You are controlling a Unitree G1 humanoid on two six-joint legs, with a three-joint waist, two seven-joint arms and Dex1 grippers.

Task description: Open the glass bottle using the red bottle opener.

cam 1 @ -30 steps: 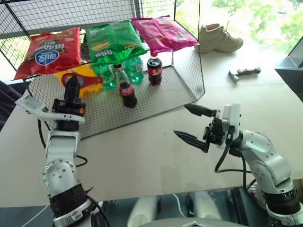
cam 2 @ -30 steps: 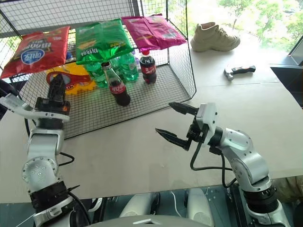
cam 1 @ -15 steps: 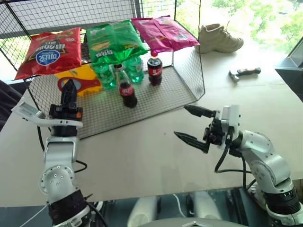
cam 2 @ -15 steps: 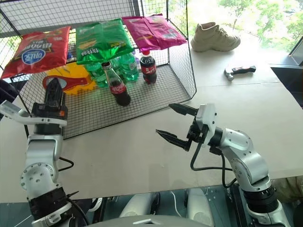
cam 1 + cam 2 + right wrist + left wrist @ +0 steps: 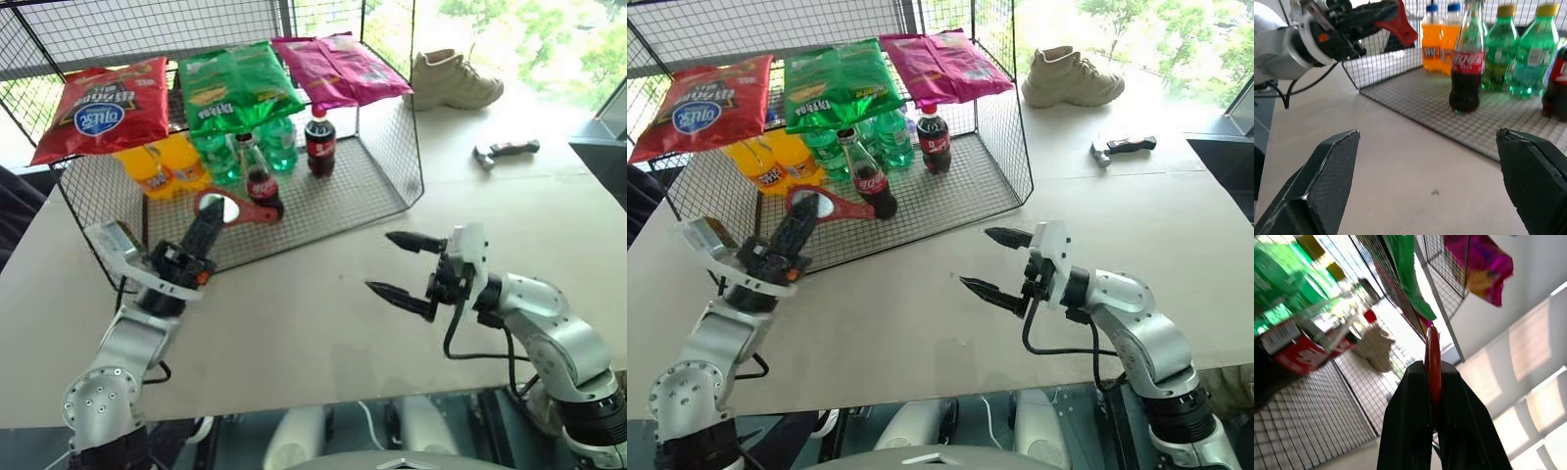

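Bottle [image 5: 262, 186]: upright on the wire shelf floor, ahead of green bottles [image 5: 225, 157]. Opener [image 5: 233, 208]: clamped by its ring head in left gripper [image 5: 201, 235], handle end beside the bottle's base. Right gripper [image 5: 404, 266]: over table [image 5: 294, 313], fingers spread wide, holding nothing.

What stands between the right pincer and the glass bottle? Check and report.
Nothing visible does. The right pincer is open over bare table, and the glass bottle stands upright near the wire rack's open front edge. The red bottle opener, clamped in the left pincer, hovers beside the bottle.
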